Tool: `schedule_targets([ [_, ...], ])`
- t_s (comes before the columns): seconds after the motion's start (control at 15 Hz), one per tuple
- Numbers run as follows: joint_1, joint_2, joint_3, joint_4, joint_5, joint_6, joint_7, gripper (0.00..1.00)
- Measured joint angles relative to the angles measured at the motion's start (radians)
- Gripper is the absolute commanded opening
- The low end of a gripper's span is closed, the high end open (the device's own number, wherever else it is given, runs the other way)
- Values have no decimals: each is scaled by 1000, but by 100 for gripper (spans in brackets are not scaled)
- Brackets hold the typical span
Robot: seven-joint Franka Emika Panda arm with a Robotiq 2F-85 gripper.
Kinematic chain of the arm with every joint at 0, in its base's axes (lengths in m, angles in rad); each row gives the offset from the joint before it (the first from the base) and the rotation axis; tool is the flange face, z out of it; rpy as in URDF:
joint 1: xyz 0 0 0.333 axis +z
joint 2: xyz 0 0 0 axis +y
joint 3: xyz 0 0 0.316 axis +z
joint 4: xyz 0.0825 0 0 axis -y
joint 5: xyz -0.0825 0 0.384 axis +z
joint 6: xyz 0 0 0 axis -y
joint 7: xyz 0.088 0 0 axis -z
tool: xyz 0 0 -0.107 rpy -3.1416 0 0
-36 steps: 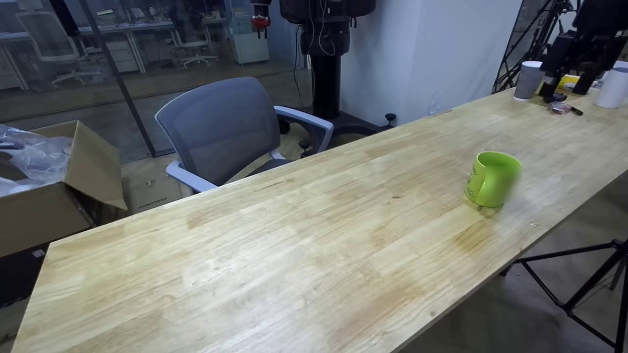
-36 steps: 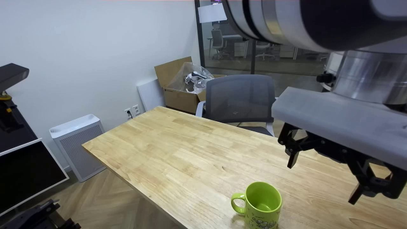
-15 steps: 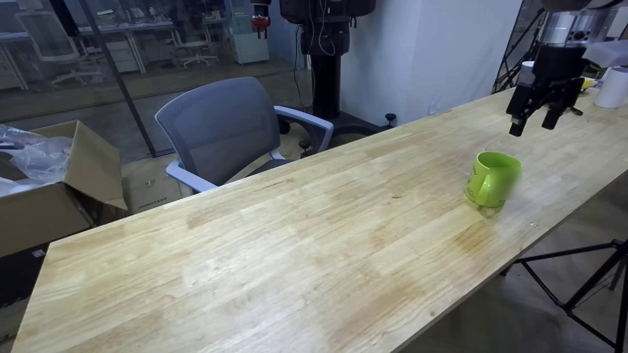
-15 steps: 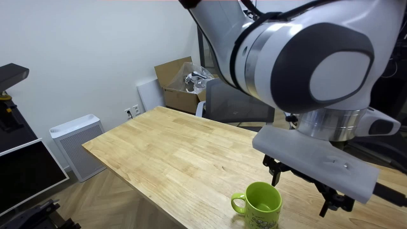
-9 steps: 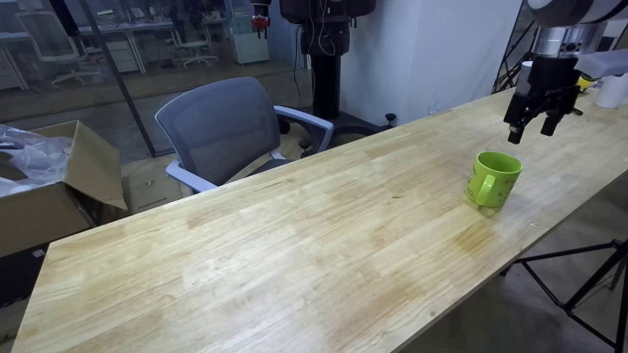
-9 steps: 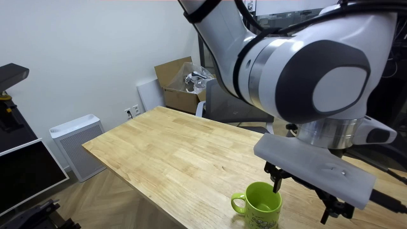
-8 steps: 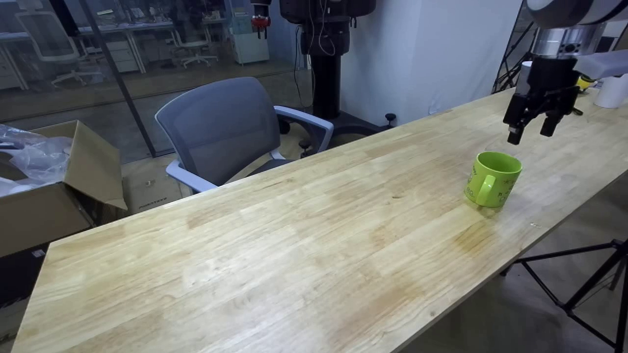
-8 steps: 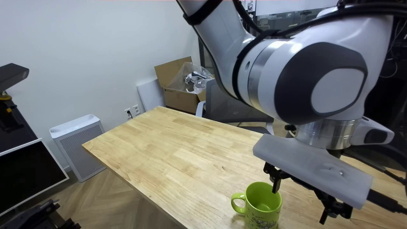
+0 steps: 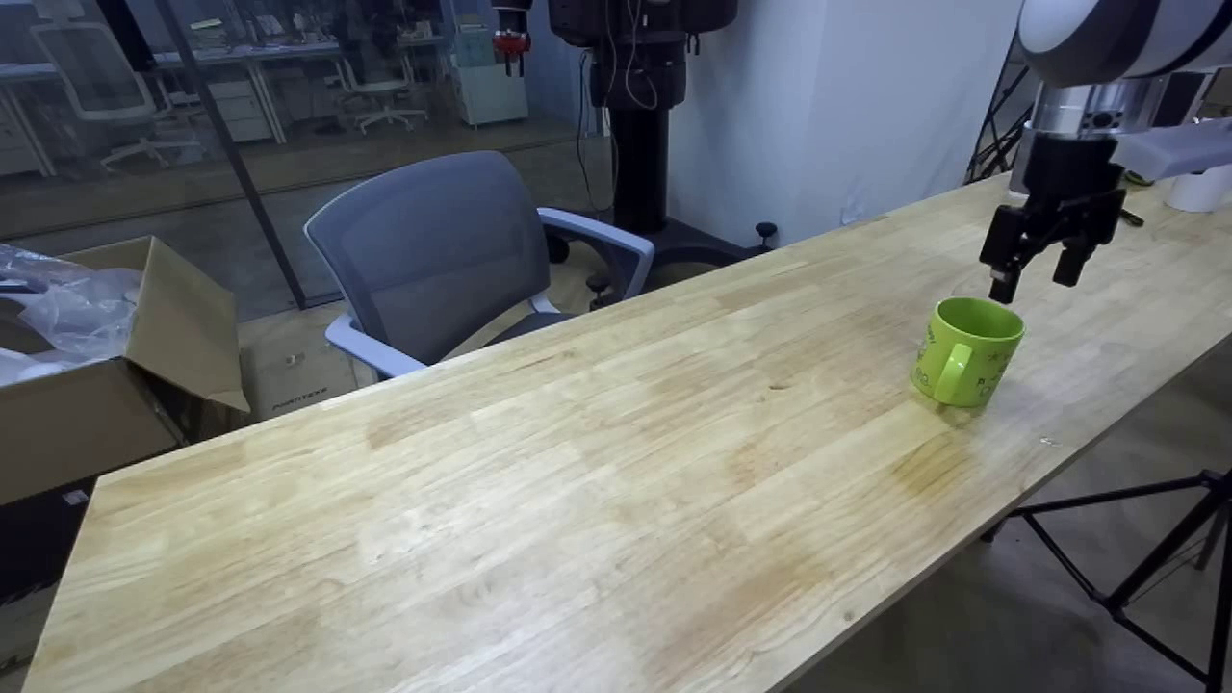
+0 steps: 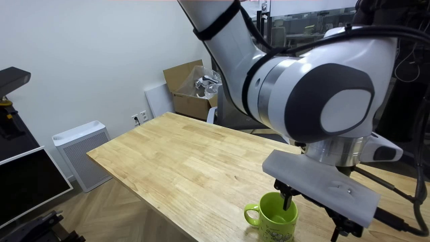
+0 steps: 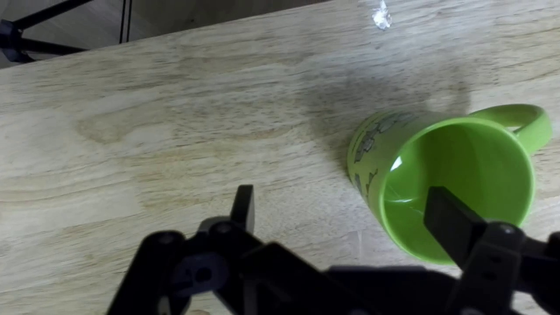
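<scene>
Your arm [image 10: 302, 95] arches from top centre to lower right in an exterior view, gripper [image 11: 341, 190] pointing down. Jaws spread wide. In wrist view, your finger [image 11: 450, 218] at lower right overlaps the mouth of the green mug [image 11: 466, 162]; can't tell contact. Mug's upright on the table [image 11: 197, 144], right of centre.

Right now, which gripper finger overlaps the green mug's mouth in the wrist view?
The picture-right finger: it overlaps the mouth of the green mug; the picture-left finger shows against the wooden tabletop.
</scene>
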Motion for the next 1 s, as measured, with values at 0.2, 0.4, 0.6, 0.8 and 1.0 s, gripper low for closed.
schedule_targets([
  [0.2, 0, 20, 0, 1, -16, 6, 13, 100],
  [0.4, 0, 38, 0, 2, -25, 16, 22, 100],
  [0.6, 0, 50, 0, 4, -37, 19, 30, 100],
  [0.8, 0, 57, 0, 4, -47, 20, 38, 73],
  [1.0, 0, 64, 0, 6, -53, 22, 39, 63],
])
